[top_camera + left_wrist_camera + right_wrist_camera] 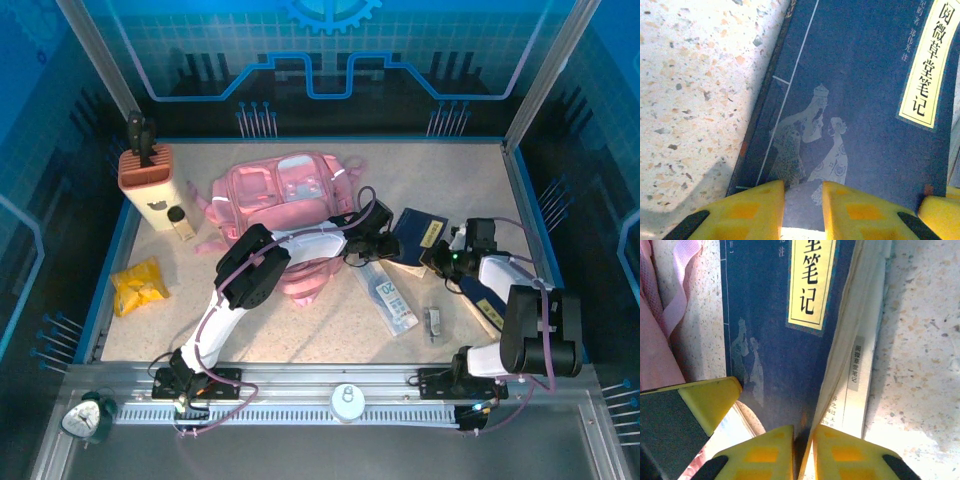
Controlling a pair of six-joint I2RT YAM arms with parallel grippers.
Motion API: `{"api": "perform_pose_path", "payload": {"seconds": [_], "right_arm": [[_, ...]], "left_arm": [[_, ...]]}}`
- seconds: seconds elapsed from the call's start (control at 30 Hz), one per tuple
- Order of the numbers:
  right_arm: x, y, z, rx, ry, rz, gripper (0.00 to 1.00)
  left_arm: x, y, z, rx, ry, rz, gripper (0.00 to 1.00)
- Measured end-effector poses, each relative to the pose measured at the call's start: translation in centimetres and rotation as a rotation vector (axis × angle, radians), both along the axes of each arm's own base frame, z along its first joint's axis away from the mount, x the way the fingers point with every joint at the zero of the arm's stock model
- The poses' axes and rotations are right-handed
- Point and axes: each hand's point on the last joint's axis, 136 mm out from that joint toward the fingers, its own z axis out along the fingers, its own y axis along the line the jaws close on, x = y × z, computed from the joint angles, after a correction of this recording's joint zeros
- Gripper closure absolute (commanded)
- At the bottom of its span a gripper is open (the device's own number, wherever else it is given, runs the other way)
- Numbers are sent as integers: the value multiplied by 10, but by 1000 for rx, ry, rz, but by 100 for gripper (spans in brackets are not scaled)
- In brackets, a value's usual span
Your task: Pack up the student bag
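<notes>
The pink backpack lies on the speckled table in the upper middle of the overhead view, with its clear front pockets facing up and its straps trailing toward the lower edge. Just right of it lies a dark blue book, and both arms reach in to it.

The left gripper comes at the book from the left. In its wrist view the yellow fingers stand a narrow gap apart at the bottom of the frame, over the lower edge of the cover with its two pale printed figures. Whether they pinch the book or only hover over it cannot be told.

The right gripper comes from the right. Its wrist view shows the two yellow fingers closing on the lifted front cover, with the white pages spread just right of them. Pink fabric and a strap of the backpack fill the left edge of that frame.

At the upper left of the overhead view a knife block stands by a small bottle, and a yellow packet lies below them. A clear flat case lies below the book.
</notes>
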Motion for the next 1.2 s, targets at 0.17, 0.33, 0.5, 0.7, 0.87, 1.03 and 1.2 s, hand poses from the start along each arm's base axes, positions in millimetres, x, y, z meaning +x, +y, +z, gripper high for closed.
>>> {"api": "perform_pose_path", "payload": {"seconds": [0.17,0.33,0.5,0.7,0.87,1.03,1.2], "right_arm": [[-2,-2,-1,27,7,-22,99],[0,-1,5,64,-11,-27,100],[3,6,30,97,-93,0,100],[2,14,65,126,-184,38,100],[3,23,101,167,-261,86,100],[3,42,131,209,-312,160,100],[-4,80,157,257,-354,286,100]], "left_arm": [[1,-1,2,-4,-1,-2,70],[4,2,6,-13,6,0,61],[11,32,32,-34,-7,50,48],[21,85,102,-196,-67,147,33],[20,114,130,-273,-86,212,23],[9,125,124,-323,-31,255,17],[8,135,110,-367,48,329,13]]}}
